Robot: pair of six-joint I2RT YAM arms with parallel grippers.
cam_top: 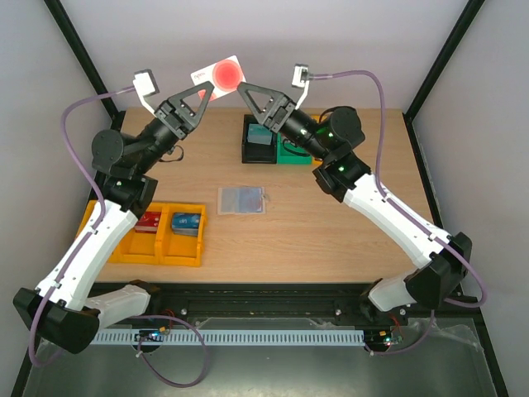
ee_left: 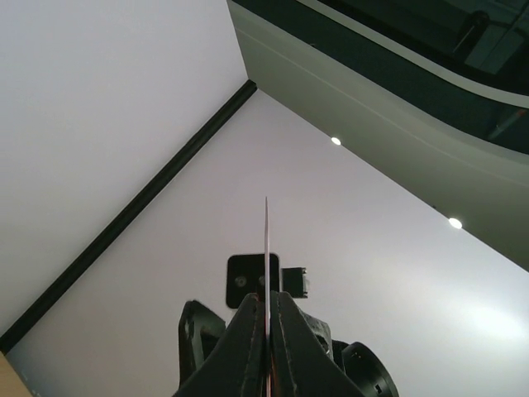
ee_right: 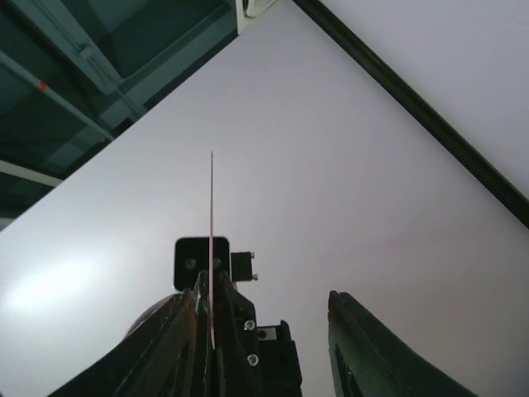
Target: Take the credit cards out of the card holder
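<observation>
White card with red disc; blue-grey card holder; yellow bins, red card, blue card

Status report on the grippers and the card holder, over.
Left gripper shut on white-and-red card, held high. Right gripper open beside it. Card holder open on table, unobstructed; contents unclear.

The 2 arms wear white shells, black joints, black triangular tools and apparently lilac cables.
</observation>
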